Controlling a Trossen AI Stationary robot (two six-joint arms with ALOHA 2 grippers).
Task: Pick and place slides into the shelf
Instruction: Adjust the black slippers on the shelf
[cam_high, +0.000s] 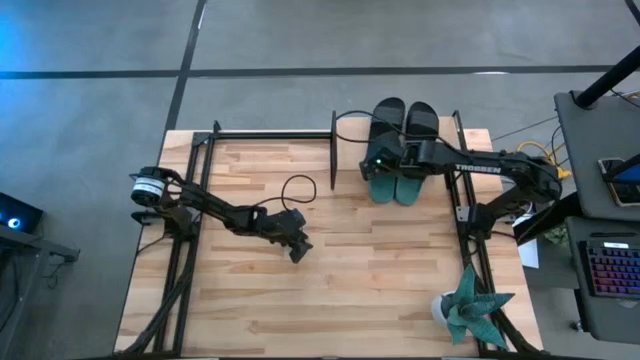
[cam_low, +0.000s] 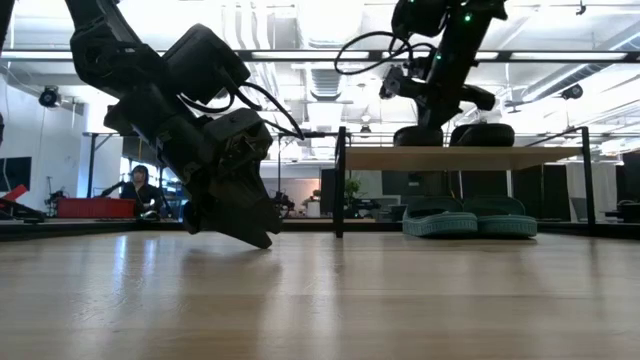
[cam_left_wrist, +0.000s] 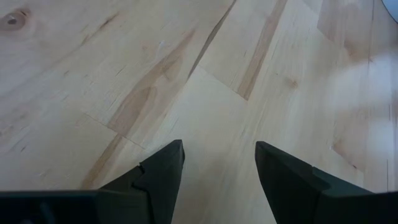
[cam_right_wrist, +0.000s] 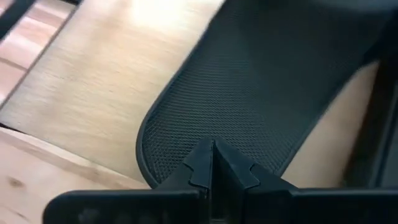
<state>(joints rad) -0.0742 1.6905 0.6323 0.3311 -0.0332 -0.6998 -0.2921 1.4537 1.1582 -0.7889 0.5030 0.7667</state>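
Observation:
The shelf (cam_high: 350, 140) stands at the table's far right; its top board (cam_low: 540, 157) carries the two black slides (cam_high: 390, 118) (cam_high: 421, 118), which rest on their soles side by side. The two teal slides (cam_low: 440, 218) (cam_low: 500, 218) lie below the board, their near ends sticking out (cam_high: 396, 190). My right gripper (cam_right_wrist: 211, 149) is shut, at the near rounded end of the left black slide (cam_right_wrist: 249, 93), above the board's near edge. My left gripper (cam_left_wrist: 219, 155) is open and empty, tipped down just over bare table (cam_high: 300, 250) at the middle left. My right gripper's shut fingers (cam_right_wrist: 202, 165) come slanting down from the table's right side at the near end of the left black slide's footbed (cam_right_wrist: 186, 137). I cannot tell whether they touch it. The slide lies flat on the shelf's top board.
A teal spiky plant in a white pot (cam_high: 470, 305) stands at the near right corner. A black cable (cam_high: 298, 188) loops over the table behind my left arm. Black frame rails (cam_high: 190, 200) run along the table's sides. A person (cam_low: 140, 185) sits in the room beyond.

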